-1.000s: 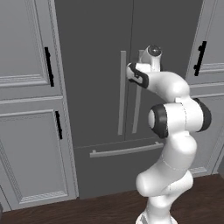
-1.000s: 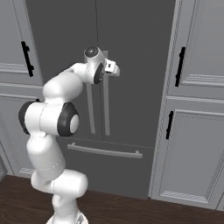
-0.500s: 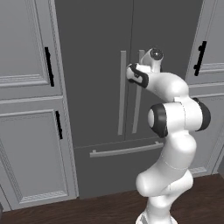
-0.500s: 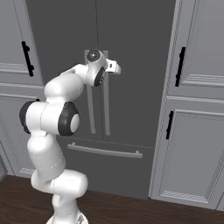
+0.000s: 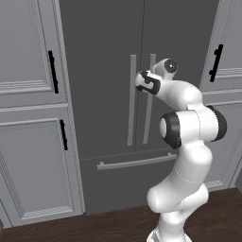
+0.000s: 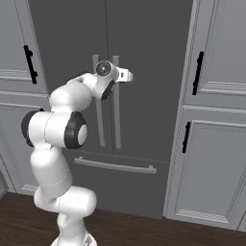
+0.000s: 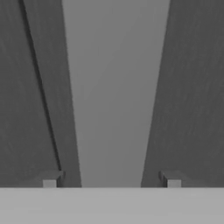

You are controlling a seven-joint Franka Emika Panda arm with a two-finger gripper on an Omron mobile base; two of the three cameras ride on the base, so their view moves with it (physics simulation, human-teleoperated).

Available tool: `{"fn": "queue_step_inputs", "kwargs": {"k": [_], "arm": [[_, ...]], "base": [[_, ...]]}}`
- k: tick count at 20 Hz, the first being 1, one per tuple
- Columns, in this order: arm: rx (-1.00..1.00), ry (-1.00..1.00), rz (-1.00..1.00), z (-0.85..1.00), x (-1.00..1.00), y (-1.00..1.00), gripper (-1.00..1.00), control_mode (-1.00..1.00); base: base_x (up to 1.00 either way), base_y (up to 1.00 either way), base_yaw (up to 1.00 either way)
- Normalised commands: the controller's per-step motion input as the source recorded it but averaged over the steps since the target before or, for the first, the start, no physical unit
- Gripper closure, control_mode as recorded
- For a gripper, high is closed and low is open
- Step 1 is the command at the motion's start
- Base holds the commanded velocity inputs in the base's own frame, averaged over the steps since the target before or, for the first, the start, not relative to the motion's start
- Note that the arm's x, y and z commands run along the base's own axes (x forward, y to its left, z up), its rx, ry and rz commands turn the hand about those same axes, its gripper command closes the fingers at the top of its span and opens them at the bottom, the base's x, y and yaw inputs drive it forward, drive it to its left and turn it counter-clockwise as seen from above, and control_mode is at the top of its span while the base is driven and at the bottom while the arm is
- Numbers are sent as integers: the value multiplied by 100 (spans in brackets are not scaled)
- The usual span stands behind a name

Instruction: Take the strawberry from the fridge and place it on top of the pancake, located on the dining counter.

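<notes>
The tall dark grey fridge (image 5: 104, 56) (image 6: 144, 48) stands with both doors shut, so the strawberry is hidden. My gripper (image 5: 144, 80) (image 6: 118, 78) (image 7: 111, 179) is pressed up to the right door's long grey bar handle (image 5: 149, 123) (image 6: 116, 120) (image 7: 113, 87) near its upper end. In the hand view the handle runs between the two fingertips (image 7: 50, 179). The gripper is open, with a gap on each side of the bar. The door seam shows left of the handle. The pancake and the dining counter are out of view.
Lighter grey panelled cabinets with short black handles flank the fridge (image 5: 28, 94) (image 6: 216, 120). A horizontal bar handle (image 5: 134, 162) (image 6: 114, 166) crosses the fridge's bottom drawer. The left door's handle (image 5: 132, 99) hangs beside the right one. Dark wood floor (image 6: 144, 230) lies below.
The hand has edged slightly closer to the right door handle. The fridge doors have stayed shut.
</notes>
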Motion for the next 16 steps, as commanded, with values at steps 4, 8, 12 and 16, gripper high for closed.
{"fn": "queue_step_inputs", "kwargs": {"k": [4,8,12,16], "arm": [[0,6,1,0,6,-1,100,-100],[0,0,0,0,-82,-19,100,-100],[3,3,0,-12,-100,-83,100,-100],[1,5,0,-19,-98,-90,100,-100]], "base": [[0,0,0],[0,0,0],[0,0,0],[0,0,0]]}}
